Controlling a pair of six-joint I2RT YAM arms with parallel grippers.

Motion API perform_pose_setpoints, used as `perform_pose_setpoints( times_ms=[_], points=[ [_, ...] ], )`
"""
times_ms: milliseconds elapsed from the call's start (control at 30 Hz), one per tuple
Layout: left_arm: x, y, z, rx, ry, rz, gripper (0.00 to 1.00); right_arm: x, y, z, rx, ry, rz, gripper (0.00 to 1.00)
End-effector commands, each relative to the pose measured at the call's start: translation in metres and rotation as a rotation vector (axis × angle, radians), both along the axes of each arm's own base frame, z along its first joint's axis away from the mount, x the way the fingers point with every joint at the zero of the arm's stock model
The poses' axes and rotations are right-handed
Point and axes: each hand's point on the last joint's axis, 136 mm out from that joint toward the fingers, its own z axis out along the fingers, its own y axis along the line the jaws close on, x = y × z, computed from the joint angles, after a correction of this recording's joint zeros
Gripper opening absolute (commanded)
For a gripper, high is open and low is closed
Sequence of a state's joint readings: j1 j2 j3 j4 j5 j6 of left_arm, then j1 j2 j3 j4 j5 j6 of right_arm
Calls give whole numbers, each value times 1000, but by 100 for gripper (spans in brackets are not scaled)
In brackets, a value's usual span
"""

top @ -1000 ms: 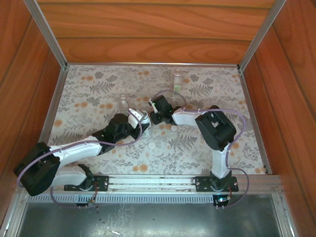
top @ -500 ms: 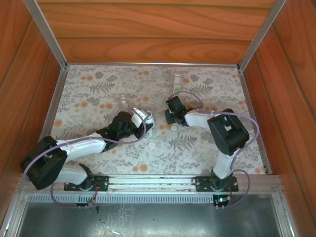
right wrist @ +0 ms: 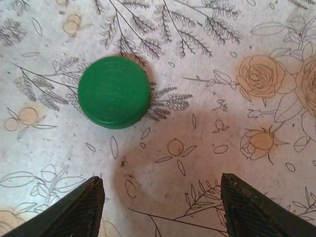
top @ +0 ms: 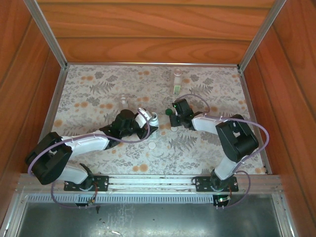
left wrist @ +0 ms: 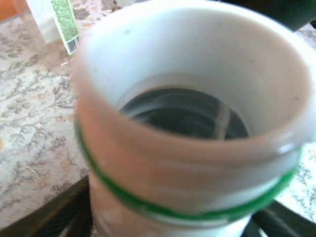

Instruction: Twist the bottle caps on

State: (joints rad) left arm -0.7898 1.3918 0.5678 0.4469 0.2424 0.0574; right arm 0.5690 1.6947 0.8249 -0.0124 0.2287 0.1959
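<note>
On table, floral-print cover in grey and orange. Bottles, 3; caps, 3; grippers, 2.

Bottles:
- White bottle: green ring below the neck, mouth uncapped. It sits at the tip of the left gripper, mid-table. Whether the jaws press it or stand off it cannot be told.
- Labelled bottle: clear, upright, far centre.
- Short bottle: clear, upright, left of centre.

Caps, all loose on the cover, none on a bottle:
- Green cap: flat, just ahead of the right gripper, whose fingers stand apart with nothing between them.
- White caps, 2: a cap just beside the right wrist, and a cap nearer the bases.

Surround: wooden walls on three sides, metal rails at the far corners.
</note>
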Motion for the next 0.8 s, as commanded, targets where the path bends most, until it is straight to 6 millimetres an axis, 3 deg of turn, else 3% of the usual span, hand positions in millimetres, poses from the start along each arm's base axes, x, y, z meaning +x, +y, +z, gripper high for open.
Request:
perform_pose_setpoints(
  times_ms=[0,167,200,333,600,767],
  points=[
    [0,-4,4,-8,2,-18,78,0,5,9,24,-22,26,68],
    [0,-1,13,-39,-27,-2,90,-3,4,5,24,-18,28,69],
    [0,0,16,-53,-40,3,92,-1,5,16,42,-45,28,69],
    [-4,6,28,-105,-78,15,100,-2,4,20,46,-58,30,70],
    [-13,17,40,-223,-203,22,100,-3,7,35,106,-131,46,78],
    [-10,22,34,-265,-273,49,100,-3,10,55,175,-213,52,87]
  ],
)
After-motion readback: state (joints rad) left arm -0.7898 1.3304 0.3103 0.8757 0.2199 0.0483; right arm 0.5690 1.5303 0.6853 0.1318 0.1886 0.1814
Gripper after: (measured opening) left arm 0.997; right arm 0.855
